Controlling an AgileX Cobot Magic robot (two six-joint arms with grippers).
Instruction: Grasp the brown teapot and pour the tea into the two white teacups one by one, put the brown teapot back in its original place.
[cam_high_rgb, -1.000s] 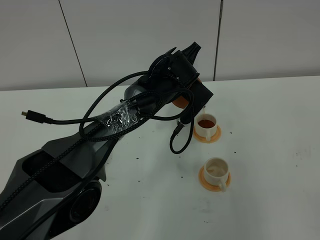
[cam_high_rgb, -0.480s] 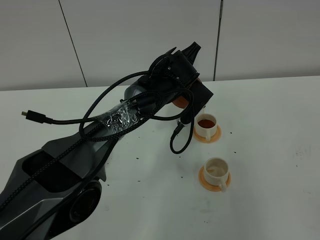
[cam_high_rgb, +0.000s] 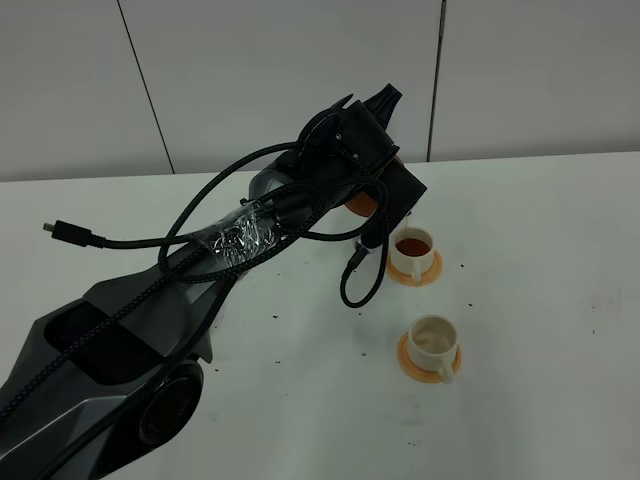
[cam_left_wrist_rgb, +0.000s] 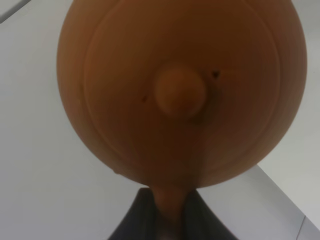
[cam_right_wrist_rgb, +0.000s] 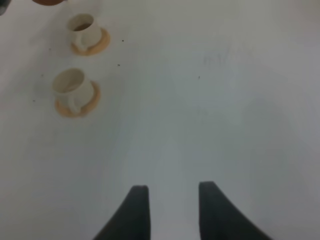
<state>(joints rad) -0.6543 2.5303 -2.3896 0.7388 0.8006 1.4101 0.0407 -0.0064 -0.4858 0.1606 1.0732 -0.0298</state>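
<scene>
My left gripper (cam_high_rgb: 372, 195) reaches across the middle and is shut on the brown teapot (cam_high_rgb: 361, 204), held tilted above the table just left of the far white teacup (cam_high_rgb: 411, 249). In the left wrist view the teapot (cam_left_wrist_rgb: 180, 92) fills the frame, lid knob toward the camera, and dark fingers (cam_left_wrist_rgb: 145, 220) clamp its handle. The far cup holds dark reddish tea (cam_high_rgb: 411, 245). The near teacup (cam_high_rgb: 431, 340) looks pale inside. Each cup sits on an orange saucer (cam_high_rgb: 406, 362). My right gripper (cam_right_wrist_rgb: 172, 210) is open and empty over bare table, well away from both cups (cam_right_wrist_rgb: 70, 86). The beige plate is hidden.
The left arm's black cables (cam_high_rgb: 360, 285) hang in a loop close to the far cup's left side. Small dark specks (cam_high_rgb: 362, 353) dot the white table (cam_high_rgb: 540, 300). A grey wall (cam_high_rgb: 520, 80) runs behind the table's back edge.
</scene>
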